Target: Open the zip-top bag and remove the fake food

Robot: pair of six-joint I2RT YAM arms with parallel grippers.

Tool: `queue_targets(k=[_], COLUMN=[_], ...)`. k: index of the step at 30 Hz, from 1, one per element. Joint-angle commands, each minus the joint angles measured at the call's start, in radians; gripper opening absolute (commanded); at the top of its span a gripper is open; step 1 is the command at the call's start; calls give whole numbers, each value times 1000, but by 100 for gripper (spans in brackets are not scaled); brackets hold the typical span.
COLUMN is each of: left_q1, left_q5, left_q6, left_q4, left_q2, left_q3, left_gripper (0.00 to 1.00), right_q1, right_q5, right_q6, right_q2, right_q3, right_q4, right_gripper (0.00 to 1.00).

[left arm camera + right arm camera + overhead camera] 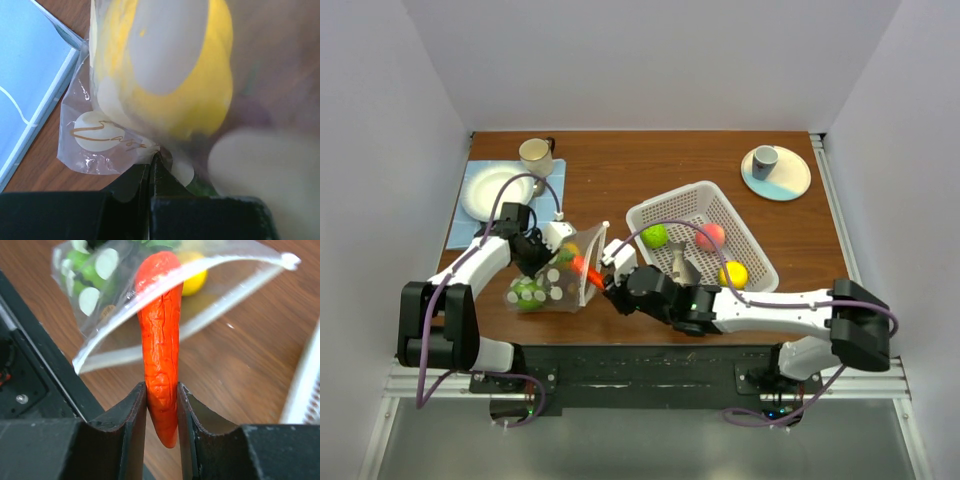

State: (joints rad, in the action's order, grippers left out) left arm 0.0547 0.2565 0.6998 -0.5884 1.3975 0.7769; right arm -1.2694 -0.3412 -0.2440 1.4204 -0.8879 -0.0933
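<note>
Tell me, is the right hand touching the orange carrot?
Touching. The right wrist view shows the right hand squeezing the carrot, both fingers pressed against its sides.

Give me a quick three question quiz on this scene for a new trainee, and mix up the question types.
1. True or false: the right hand is shut on the carrot piece.
2. The carrot piece's far end is: A) on a plate; B) in the open mouth of the zip-top bag; C) in a cup.
3. How many toy foods lie in the white basket?
Key: 1 true; 2 B; 3 four.
</note>
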Motion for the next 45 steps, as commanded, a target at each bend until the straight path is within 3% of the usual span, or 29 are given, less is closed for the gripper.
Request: queue_targets(k=[1, 5, 6, 9, 12, 17, 22, 24, 25, 28, 30, 35, 38, 41, 42, 44, 45], left_q1=[5, 5, 5, 5, 5, 5, 5, 5, 5, 5, 5, 5, 5, 5, 5, 5, 5], left_q5=[3, 3, 3, 4, 16, 15, 9, 6, 6, 6, 12, 21, 20, 21, 21, 23, 23], left_q6=[15, 13, 13, 10, 3, 1, 12, 18, 21, 18, 15, 10, 17, 15, 13, 13, 10], left_q4=[16, 18, 18, 19, 13, -1, -5, -8, -8, -5, -5, -1, 1, 4, 2, 2, 2], left_q2=[-15, -18, -15, -11, -8, -18, -34, -40, -41, -41, -40, -38, -41, -37, -37, -37, -38], left_q3=[2, -1, -1, 4, 13, 21, 9, 2, 1, 2, 4, -1, -2, -1, -1, -1, -1], left_gripper=[0, 0, 0, 0, 0, 0, 0, 0, 0, 0, 0, 0, 0, 0, 0, 0, 0], right_q1=[1, 1, 2, 1, 1, 74, 104, 119, 133, 145, 146, 151, 130, 18, -5, -5, -7], right_q5=[-120, -278, -386, -537, -634, -670, -693, -680, -676, -693, -717, -693, -590, -526, -510, -464, -450], right_q6=[-83, -197, -301, -503, -639, -646, -664, -638, -632, -635, -647, -649, -522, -310, -281, -242, -217], right_q2=[-107, -179, -195, -264, -296, -212, -164, -167, -166, -130, -107, -110, -146, -158, -140, -49, -17], right_q3=[59, 43, 21, -2, -16, -40, -62, -52, -52, -75, -100, -95, -62, -29, -40, -81, -88], right_q4=[214, 479, 617, 821, 946, 940, 917, 887, 882, 921, 975, 1004, 823, 544, 509, 472, 443], right_gripper=[17, 14, 14, 13, 13, 26, 28, 38, 64, 94, 99, 97, 84, 68, 56, 45, 34])
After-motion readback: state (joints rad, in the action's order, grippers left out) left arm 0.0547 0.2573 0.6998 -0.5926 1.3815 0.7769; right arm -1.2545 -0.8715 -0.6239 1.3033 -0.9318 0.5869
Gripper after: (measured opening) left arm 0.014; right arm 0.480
